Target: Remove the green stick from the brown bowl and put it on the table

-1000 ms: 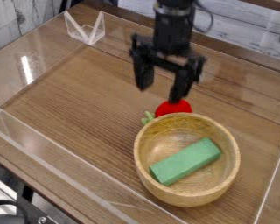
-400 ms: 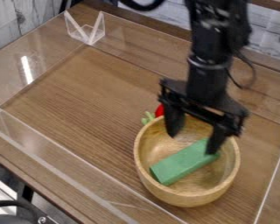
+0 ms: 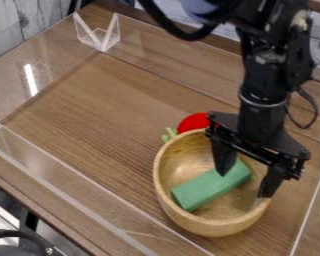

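Wood-grain table (image 3: 96, 110) with clear acrylic walls carries the brown bowl (image 3: 176, 205) at right. Inside it we see the green stick (image 3: 203, 188) lying flat. Our gripper (image 3: 250, 170) hangs over the bowl's right half, fingers (image 3: 227, 160) spread, gripping nothing.

Mint-green stick (image 3: 210, 187); light-tan grained bowl (image 3: 176, 215); brown wood-grain table (image 3: 96, 110); black tool (image 3: 252, 168).

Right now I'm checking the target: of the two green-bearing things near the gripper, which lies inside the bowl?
The green stick, a flat mint block lying in the brown bowl. The red round object sits outside, behind the rim.
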Tool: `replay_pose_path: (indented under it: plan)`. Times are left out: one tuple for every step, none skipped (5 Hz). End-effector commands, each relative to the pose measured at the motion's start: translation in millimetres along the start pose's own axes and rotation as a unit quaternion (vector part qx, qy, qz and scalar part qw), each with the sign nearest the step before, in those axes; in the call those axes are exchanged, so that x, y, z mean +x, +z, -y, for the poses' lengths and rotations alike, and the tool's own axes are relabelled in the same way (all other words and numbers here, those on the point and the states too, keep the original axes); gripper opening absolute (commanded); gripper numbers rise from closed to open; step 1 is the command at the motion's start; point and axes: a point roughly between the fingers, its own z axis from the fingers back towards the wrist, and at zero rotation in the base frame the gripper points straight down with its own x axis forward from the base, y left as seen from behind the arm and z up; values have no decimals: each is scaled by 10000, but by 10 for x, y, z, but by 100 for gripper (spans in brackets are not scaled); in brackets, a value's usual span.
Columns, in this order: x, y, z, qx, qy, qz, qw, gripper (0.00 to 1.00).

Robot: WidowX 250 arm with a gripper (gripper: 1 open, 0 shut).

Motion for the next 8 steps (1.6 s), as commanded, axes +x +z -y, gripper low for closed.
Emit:
replay_pose_path:
  plan:
    - [5,-40,-43,-68,-480,73,9988,100]
    - [-12,-133,-117,-73,-764,-17,9971,100]
    - [-19,-118,-160,-130,-540,64,9984,100]
    - [-28,-99,-180,-172,-333,123,9992,100]
    - [10,-24,-236,-191,-587,132,9980,100]
    - [38,69,-250,-187,-849,168,9961,100]
    - [38,50,-266,-195,-1083,177,9938,100]
    - [39,27,-286,-202,-1300,169,9912,100]
